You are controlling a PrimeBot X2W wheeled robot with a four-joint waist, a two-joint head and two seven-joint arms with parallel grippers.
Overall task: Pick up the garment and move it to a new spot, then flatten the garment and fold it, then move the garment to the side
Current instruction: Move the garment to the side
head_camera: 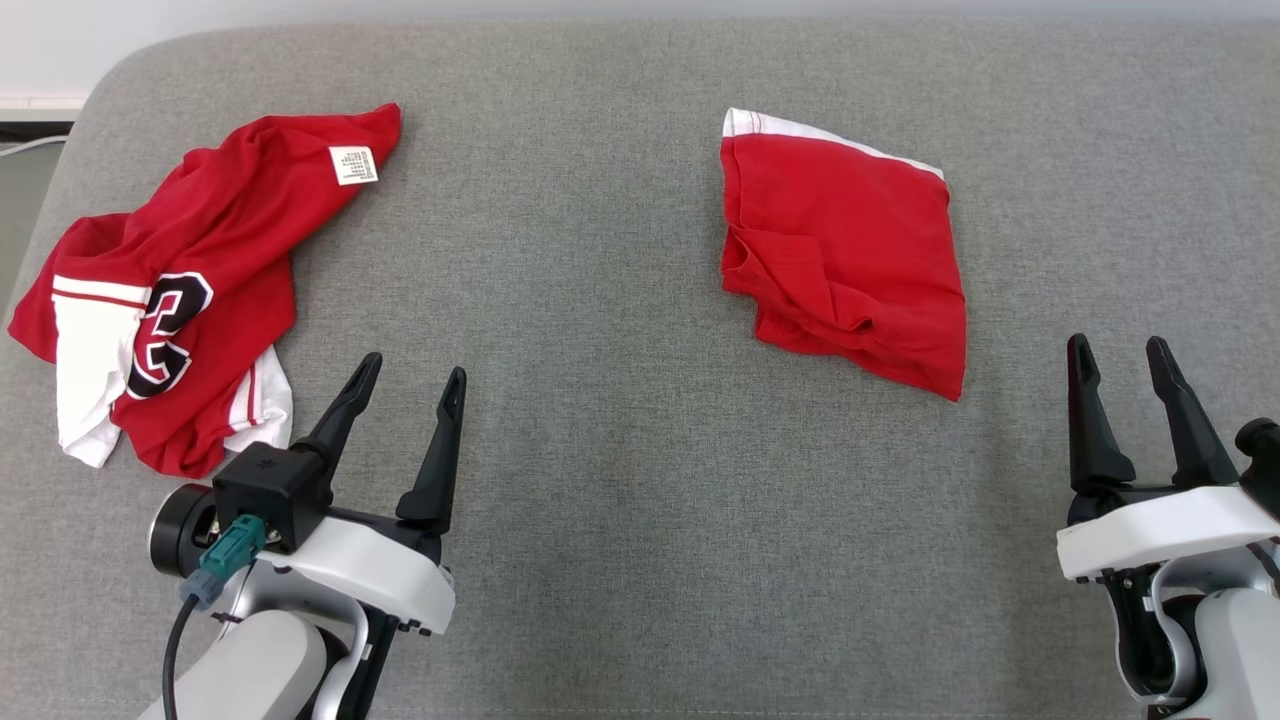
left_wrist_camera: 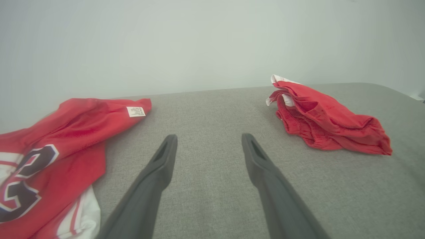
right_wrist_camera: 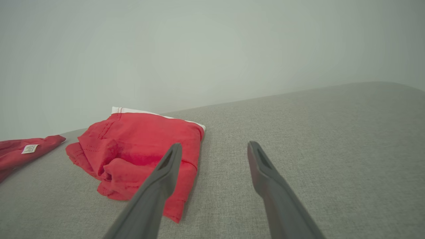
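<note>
Shorts: folded, seemingly done. Jersey: crumpled, well left of shorts, all steps pending. Left gripper, right gripper: wide, empty.

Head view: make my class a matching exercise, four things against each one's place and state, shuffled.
Column one
1. red and white fabric jersey with a black numeral
2. plain red fabric garment with a white edge
3. left tool
4. right tool

Column two
A. lower right, open, empty
B. far left, crumpled
C. lower left, open, empty
D. right of centre, folded

Pairs: 1-B, 2-D, 3-C, 4-A
</note>
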